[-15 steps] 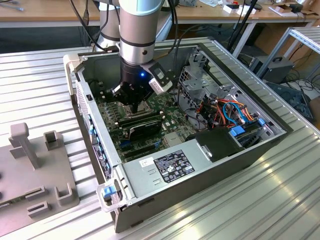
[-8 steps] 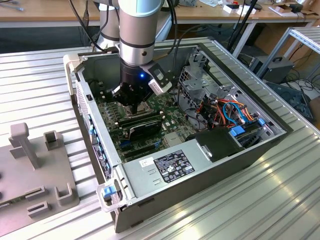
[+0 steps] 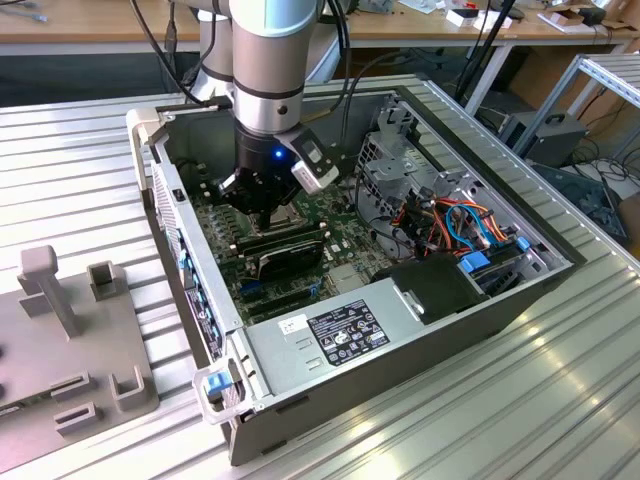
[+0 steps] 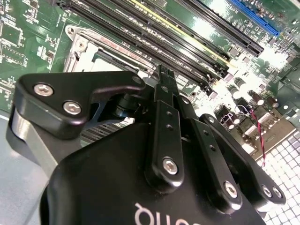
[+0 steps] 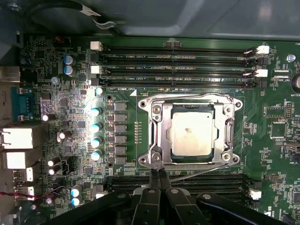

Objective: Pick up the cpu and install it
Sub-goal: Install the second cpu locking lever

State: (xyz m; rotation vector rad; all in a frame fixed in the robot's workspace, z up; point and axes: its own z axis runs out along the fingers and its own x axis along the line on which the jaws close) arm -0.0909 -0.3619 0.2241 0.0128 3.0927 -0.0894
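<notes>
Progress looks well advanced: in the exterior view the arm reaches down into the open computer case (image 3: 200, 290) lying on the ribbed metal desk (image 3: 560, 400), its end effector (image 3: 262, 215) low over the green motherboard (image 3: 340, 215), with a black oblong part (image 3: 285, 255) just beside it and a drive cage with orange and blue cables (image 3: 470, 225) toward the exterior view's right. In the second wrist view the end effector (image 4: 162, 71) shows its fingers pressed together with nothing between them, the tips near a corner of the socket frame (image 4: 82, 44) and the long memory slots (image 4: 154, 40). In the first wrist view the cpu (image 5: 191, 133) lies flat inside the socket frame (image 5: 157, 140), so the placing seems done — the closed fingertips (image 5: 154, 174) sit at the frame's edge by a thin retention lever (image 5: 197, 174). Whether the frame is fully latched I cannot tell; capacitors (image 5: 95, 126) and memory slots (image 5: 178, 61) crowd the socket on either side
</notes>
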